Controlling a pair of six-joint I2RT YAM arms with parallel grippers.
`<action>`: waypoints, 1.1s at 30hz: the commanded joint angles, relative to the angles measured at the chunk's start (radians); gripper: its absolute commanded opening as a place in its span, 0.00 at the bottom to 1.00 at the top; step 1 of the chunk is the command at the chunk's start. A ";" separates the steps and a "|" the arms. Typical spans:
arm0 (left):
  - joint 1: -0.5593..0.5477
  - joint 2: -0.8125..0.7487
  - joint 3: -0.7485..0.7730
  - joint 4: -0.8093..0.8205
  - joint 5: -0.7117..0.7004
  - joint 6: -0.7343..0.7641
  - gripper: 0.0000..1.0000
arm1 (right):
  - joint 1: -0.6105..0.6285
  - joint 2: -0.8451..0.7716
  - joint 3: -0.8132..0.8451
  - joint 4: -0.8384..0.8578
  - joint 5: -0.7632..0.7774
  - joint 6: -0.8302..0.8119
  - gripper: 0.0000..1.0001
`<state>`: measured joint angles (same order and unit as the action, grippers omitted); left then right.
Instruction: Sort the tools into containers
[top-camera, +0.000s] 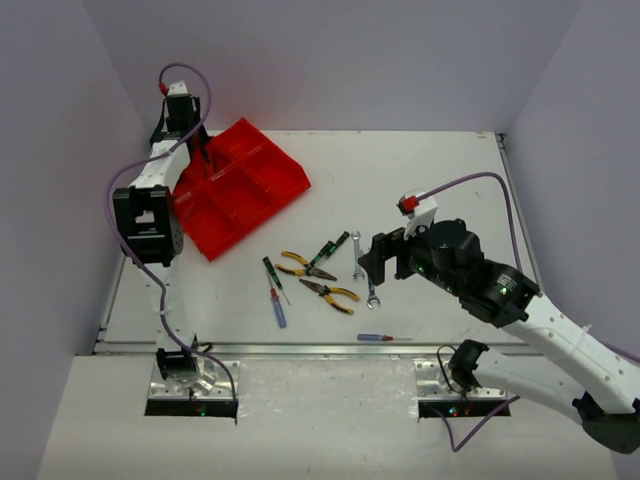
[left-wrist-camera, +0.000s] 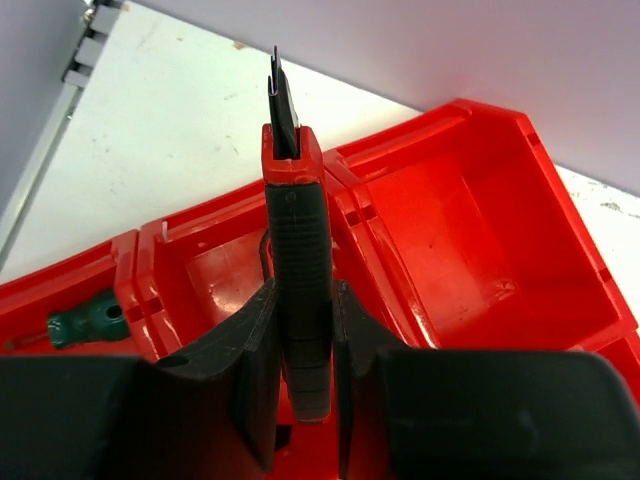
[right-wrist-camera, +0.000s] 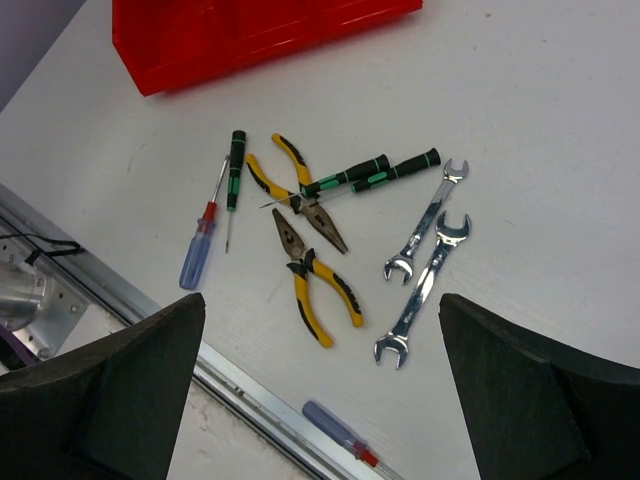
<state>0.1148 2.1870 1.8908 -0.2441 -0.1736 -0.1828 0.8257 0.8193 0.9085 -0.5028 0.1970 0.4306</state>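
Observation:
My left gripper (left-wrist-camera: 303, 300) is shut on a red-black utility knife (left-wrist-camera: 295, 230), held lengthwise over a compartment of the red tray (left-wrist-camera: 590, 290) at the back left (top-camera: 300, 185). A green-handled screwdriver (left-wrist-camera: 90, 320) lies in the neighbouring compartment. On the table lie two yellow-handled pliers (right-wrist-camera: 320, 285) (right-wrist-camera: 300, 190), two silver wrenches (right-wrist-camera: 430, 285) (right-wrist-camera: 425, 220), green-black screwdrivers (right-wrist-camera: 350, 175) (right-wrist-camera: 235, 170) and a blue screwdriver (right-wrist-camera: 197, 255). My right gripper (right-wrist-camera: 322, 305) hangs wide open above them, holding nothing; from above it (top-camera: 375, 255) sits just right of the wrenches.
A second blue screwdriver (top-camera: 380, 338) lies just behind the metal rail at the table's front edge (right-wrist-camera: 335, 428). Grey walls close in the table on the left, back and right. The left arm's cable loops above the tray.

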 joint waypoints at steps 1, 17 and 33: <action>-0.001 0.019 0.002 0.038 0.030 0.017 0.00 | -0.002 -0.003 -0.004 0.030 0.000 -0.015 0.99; -0.006 -0.184 -0.044 -0.016 0.052 -0.054 0.87 | -0.002 0.048 0.013 0.009 0.048 -0.024 0.99; -0.007 -1.215 -0.685 -0.224 0.262 -0.299 1.00 | -0.007 0.519 0.076 -0.043 -0.048 -0.122 0.99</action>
<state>0.1116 1.1478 1.4317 -0.4409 -0.0228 -0.4667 0.8204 1.3128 0.9447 -0.5786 0.1355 0.2981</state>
